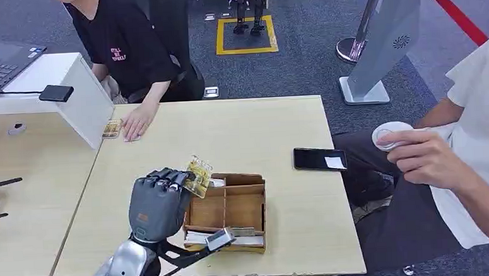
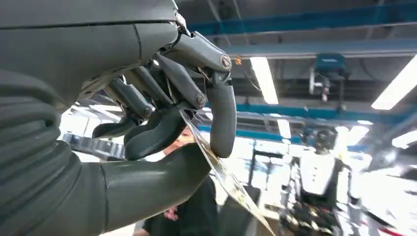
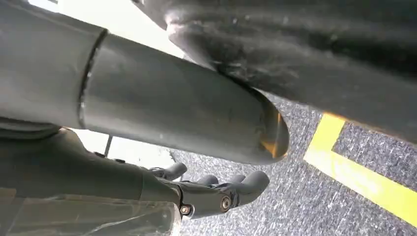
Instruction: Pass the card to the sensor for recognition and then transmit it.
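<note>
I saw my left hand [image 1: 159, 202] raised over the near part of the worktop [image 1: 279, 120], pinching a yellowish card [image 1: 199, 176] between thumb and fingers [image 2: 222, 113], just above the left edge of a brown cardboard box [image 1: 228, 208]. A black phone [image 1: 319, 159] lay to the right of the box. My right hand [image 3: 216, 189] hung over grey carpet [image 3: 275, 211], its fingers open and holding nothing.

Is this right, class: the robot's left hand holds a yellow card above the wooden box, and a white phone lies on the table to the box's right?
One detail is wrong: the phone is black, as the head view shows. The left hand does hold the yellow card above the wooden box.
</note>
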You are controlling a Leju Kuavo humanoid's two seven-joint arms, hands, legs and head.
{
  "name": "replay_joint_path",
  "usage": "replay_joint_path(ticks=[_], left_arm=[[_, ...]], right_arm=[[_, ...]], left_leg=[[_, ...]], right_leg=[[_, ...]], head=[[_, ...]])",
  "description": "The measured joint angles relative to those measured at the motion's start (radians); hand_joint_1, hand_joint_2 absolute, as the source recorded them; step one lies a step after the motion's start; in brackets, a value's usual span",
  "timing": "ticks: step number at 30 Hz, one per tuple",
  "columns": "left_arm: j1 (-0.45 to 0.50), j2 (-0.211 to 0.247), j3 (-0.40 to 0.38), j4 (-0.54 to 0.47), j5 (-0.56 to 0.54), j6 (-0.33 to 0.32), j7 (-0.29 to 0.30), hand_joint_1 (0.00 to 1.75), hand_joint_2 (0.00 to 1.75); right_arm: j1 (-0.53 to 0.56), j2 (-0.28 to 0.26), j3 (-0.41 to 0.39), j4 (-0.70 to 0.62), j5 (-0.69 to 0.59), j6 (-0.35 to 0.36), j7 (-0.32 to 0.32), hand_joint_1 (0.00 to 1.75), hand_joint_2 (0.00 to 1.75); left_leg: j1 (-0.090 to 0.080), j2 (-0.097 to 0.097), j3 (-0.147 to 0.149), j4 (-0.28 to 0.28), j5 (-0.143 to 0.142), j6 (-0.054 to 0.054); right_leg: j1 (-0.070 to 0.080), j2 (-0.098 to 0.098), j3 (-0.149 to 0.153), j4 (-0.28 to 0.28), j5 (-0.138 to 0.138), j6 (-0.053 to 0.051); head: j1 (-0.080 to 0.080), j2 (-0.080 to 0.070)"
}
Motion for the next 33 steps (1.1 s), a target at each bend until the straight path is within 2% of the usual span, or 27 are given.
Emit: replay_joint_path(ticks=[7,13,19,26,33], left_arm=[[-0.113,-0.043,0.107,0.103,0.021,-0.04,0.008,1.75,1.75],[-0.222,-0.055,0.195,0.221,0.052,-0.096,0.017,1.75,1.75],[-0.32,-0.06,0.281,0.372,0.072,-0.125,0.027,1.75,1.75],[-0.416,-0.058,0.372,0.573,0.073,-0.122,0.042,1.75,1.75],[-0.45,-0.051,0.425,0.699,0.069,-0.117,0.042,1.75,1.75]], right_arm=[[0.0,-0.004,0.032,0.009,0.0,-0.013,0.003,0.0,0.0],[0.0,-0.012,0.066,0.018,0.0,-0.014,0.003,0.0,0.0],[-0.001,-0.021,0.097,0.026,0.0,-0.013,0.007,0.0,0.0],[-0.002,-0.031,0.139,0.033,0.0,-0.01,0.007,0.0,0.0],[-0.005,-0.038,0.162,0.036,0.0,-0.01,0.007,0.0,0.0]], left_leg=[[0.0,0.0,0.0,0.0,0.001,-0.001],[0.0,0.0,0.0,0.0,0.002,-0.001],[0.0,0.0,0.0,0.0,0.002,-0.001],[0.0,0.0,0.0,0.0,0.002,0.0],[0.0,0.001,-0.001,0.0,0.002,0.0]], right_leg=[[0.0,0.0,0.0,0.0,0.0,-0.001],[0.0,0.001,0.0,0.0,0.001,-0.001],[0.0,0.001,0.0,0.0,0.001,-0.001],[0.0,0.001,-0.001,0.001,0.001,-0.001],[0.0,0.001,-0.001,0.001,0.001,-0.001]], head=[[0.0,0.0],[0.0,0.0],[0.0,0.0],[-0.001,0.0],[-0.001,0.0]])
